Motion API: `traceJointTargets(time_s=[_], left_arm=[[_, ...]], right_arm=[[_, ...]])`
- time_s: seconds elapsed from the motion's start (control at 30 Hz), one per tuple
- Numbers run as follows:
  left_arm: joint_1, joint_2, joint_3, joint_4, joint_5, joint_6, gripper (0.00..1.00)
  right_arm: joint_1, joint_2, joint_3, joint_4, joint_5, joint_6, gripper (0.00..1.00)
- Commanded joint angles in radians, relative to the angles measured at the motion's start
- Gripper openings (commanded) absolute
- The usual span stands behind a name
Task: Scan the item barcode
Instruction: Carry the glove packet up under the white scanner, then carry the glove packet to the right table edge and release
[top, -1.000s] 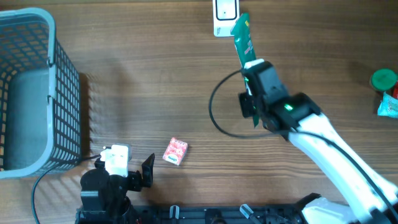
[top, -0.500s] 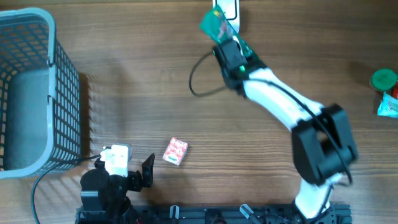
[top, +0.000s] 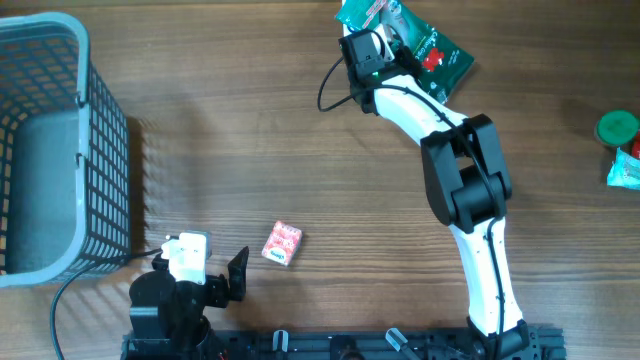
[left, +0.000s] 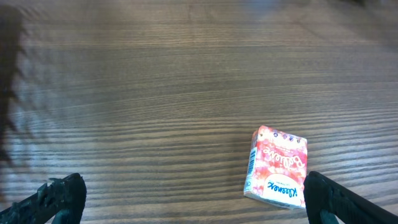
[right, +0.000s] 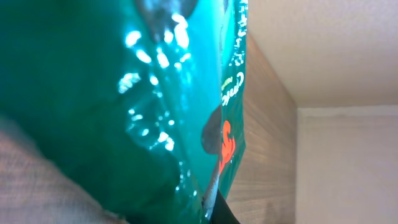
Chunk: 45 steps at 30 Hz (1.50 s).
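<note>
Bench (top: 250, 130) of brown wood, grey wire basket (top: 105, 150) at its left edge. Right end effector (top: 393, 35) clamped on green snack packet (top: 437, 55), tilted, at far edge, centre. Left end effector (left: 193, 202) spread wide nr front edge. Kleenex tissue pack (left: 277, 167) flat just ahead, not touching.

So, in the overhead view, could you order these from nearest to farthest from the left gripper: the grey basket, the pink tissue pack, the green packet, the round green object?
Counting from the left gripper:
1. pink tissue pack, just to its right
2. grey basket, at the left edge
3. green packet, top middle
4. round green object, at the right edge
</note>
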Motion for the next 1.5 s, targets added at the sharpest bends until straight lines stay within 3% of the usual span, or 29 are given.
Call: traceJointTargets(time_s=[0.0, 0.17, 0.3, 0.47, 0.63, 0.83, 1.0, 1.1, 1.13, 1.17, 1.2, 1.33, 1.47], left_arm=[[0.006, -0.007, -0.001, -0.001, 0.012, -0.006, 1.0], [0.006, -0.007, -0.001, -0.001, 0.012, -0.006, 1.0], [0.006, -0.007, -0.001, -0.001, 0.012, -0.006, 1.0], [0.006, -0.007, -0.001, -0.001, 0.012, -0.006, 1.0], [0.006, -0.007, -0.001, -0.001, 0.012, -0.006, 1.0], [0.006, -0.007, -0.001, -0.001, 0.012, -0.006, 1.0], [0.006, -0.007, -0.001, -0.001, 0.012, -0.006, 1.0], [0.006, -0.007, -0.001, -0.001, 0.012, -0.006, 1.0], [0.006, -0.007, -0.001, -0.001, 0.012, -0.006, 1.0], [0.006, -0.007, -0.001, -0.001, 0.012, -0.006, 1.0], [0.006, -0.007, -0.001, -0.001, 0.012, -0.006, 1.0], [0.006, -0.007, -0.001, -0.001, 0.012, -0.006, 1.0], [0.006, -0.007, -0.001, -0.001, 0.011, -0.006, 1.0]], right_arm=[[0.01, 0.014, 0.028, 0.055, 0.083, -0.054, 0.05], [0.009, 0.014, 0.028, 0.008, 0.117, -0.014, 0.04], [0.007, 0.008, 0.028, -0.206, 0.077, 0.197, 0.04], [-0.063, 0.008, 0.028, -0.49, -0.143, 0.565, 0.04], [-0.216, 0.008, 0.028, -0.553, -0.288, 0.803, 0.04], [-0.4, 0.008, 0.028, -0.622, -0.349, 0.887, 0.04], [-0.511, -0.014, 0.028, -0.721, -0.387, 1.048, 0.04], [-0.559, -0.054, 0.028, -0.742, -0.492, 1.049, 0.04], [-0.562, -0.073, 0.028, -0.746, -0.513, 1.048, 0.08], [-0.561, -0.097, 0.028, -0.747, -0.529, 1.043, 0.69], [-0.552, -0.124, 0.028, -0.746, -0.531, 1.028, 1.0], [-0.488, -0.264, 0.028, -0.745, -0.526, 1.025, 1.0], [-0.446, -0.412, 0.028, -0.784, -0.417, 1.137, 1.0]])
